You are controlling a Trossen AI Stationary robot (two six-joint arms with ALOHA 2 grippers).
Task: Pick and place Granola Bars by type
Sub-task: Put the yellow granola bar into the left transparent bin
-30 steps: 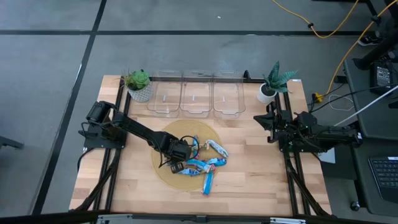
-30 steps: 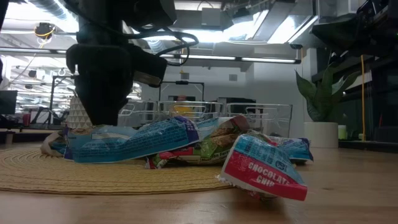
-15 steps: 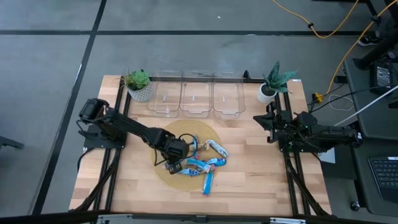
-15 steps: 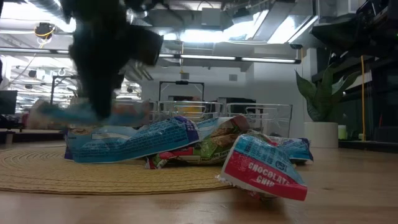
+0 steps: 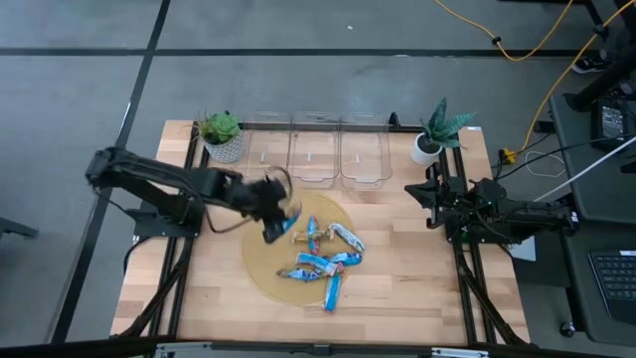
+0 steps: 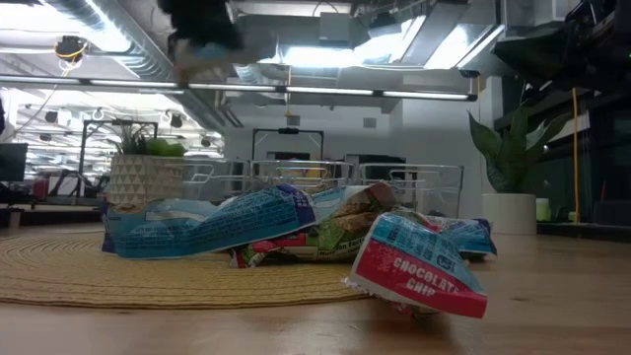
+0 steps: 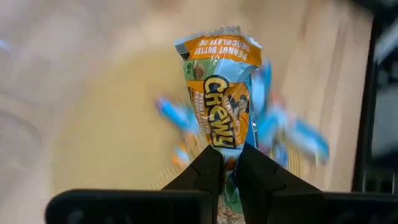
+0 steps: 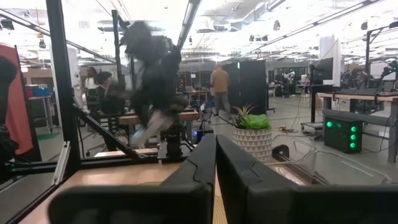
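Left gripper (image 7: pixel 229 163): pinching one bar (image 7: pixel 219 99) near its middle, lifted over the mat's (image 5: pixel 266 276) left part.
Right gripper (image 8: pixel 216 155): pressed together, parked at the table's (image 5: pixel 397 288) right edge.
Pile (image 5: pixel 323 261): you see the other bars heaped on the mat, right of centre.
Bins (image 5: pixel 314 157): three in a row along the far edge, between two plants.
Room: bare wood lies between mat and bins, and at both sides of the mat.
Views: only your left wrist view shows the held wrapper's orange end and "Chewy"; the low view shows a red "Chocolate Chip" bar (image 6: pixel 419 267) nearest.

Granola Bars (image 5: pixel 323 261) on mat (image 5: pixel 260 268)
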